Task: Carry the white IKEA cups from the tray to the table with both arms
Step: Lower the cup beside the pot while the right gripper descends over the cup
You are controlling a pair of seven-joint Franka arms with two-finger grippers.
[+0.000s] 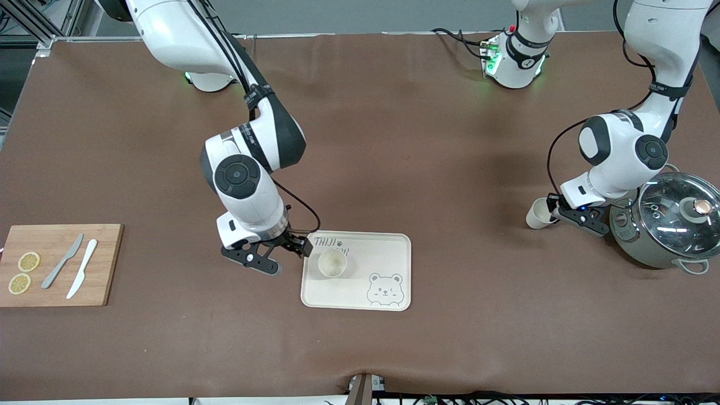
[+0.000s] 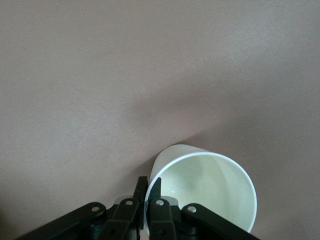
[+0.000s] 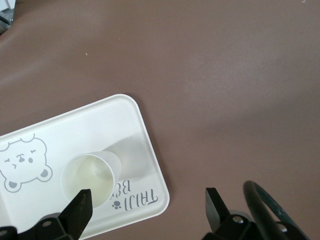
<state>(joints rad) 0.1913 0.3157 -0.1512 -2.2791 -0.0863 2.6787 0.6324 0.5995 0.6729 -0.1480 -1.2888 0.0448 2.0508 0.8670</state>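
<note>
One white cup [image 1: 332, 262] stands upright on the cream bear tray [image 1: 388, 247], near its printed corner. My right gripper [image 1: 289, 257] hangs open just over that tray corner, toward the right arm's end, with nothing between its fingers. In the right wrist view the cup [image 3: 90, 179] sits on the tray [image 3: 60, 135] just off one side of the open right gripper [image 3: 148, 207]. The second white cup [image 1: 538, 214] is tilted beside the pot, and my left gripper [image 1: 554, 212] is shut on its rim. The left wrist view shows the left gripper [image 2: 148, 192] pinching the wall of that cup [image 2: 207, 192].
A grey-green pot with a glass lid [image 1: 669, 225] stands right beside the left gripper, at the left arm's end of the table. A wooden cutting board [image 1: 107, 264] with two knives and lemon slices lies at the right arm's end.
</note>
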